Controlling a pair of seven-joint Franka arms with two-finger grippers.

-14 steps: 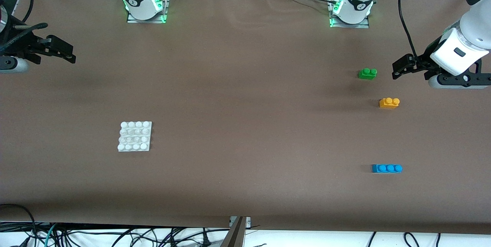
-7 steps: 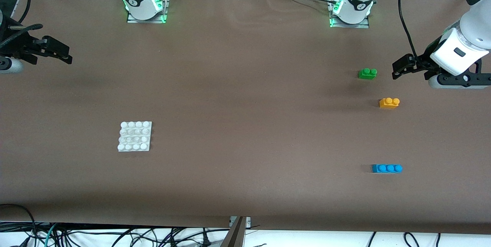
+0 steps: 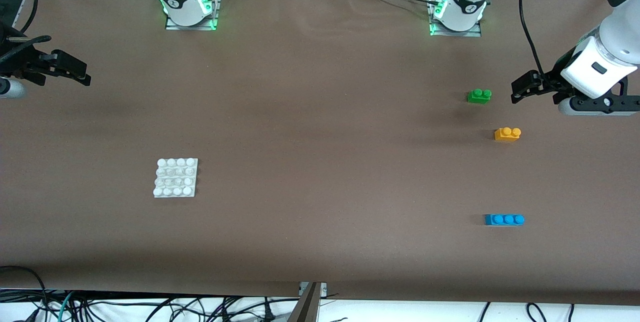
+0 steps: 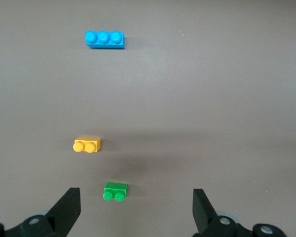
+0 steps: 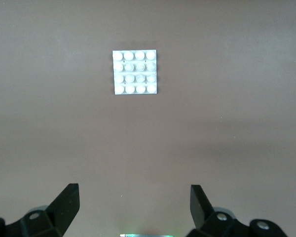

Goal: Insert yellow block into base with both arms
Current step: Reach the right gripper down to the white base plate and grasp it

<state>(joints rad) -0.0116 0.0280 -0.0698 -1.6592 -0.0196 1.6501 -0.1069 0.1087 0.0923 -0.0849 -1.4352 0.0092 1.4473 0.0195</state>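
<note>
The small orange-yellow plastic two-stud block [image 3: 507, 134] lies on the brown desk [image 3: 320, 137] toward the left arm's end, free of any grip. A small green two-stud plastic brick [image 3: 479, 95] sits near it, farther from the front camera, and a longer blue three-stud plastic brick [image 3: 504, 219] lies well apart from both, nearer to that camera. All three bricks rest studs up and none touches another.

The flat white square plastic base [image 3: 175, 177], with its four-by-four grid of round studs, lies flat on the desk toward the right arm's end, well apart from the bricks, with nothing on it.

The left arm's black two-finger hand [image 3: 520, 91] hangs in the air over the desk at the left arm's end, just beside the green brick as the front camera sees it; in the left wrist view its fingers [image 4: 69, 208] are spread wide and carry nothing.

The right arm's black two-finger hand [image 3: 75, 73] hangs over the desk's edge at the right arm's end, well apart from the base; in the right wrist view its fingers [image 5: 67, 204] are likewise spread wide and empty
</note>
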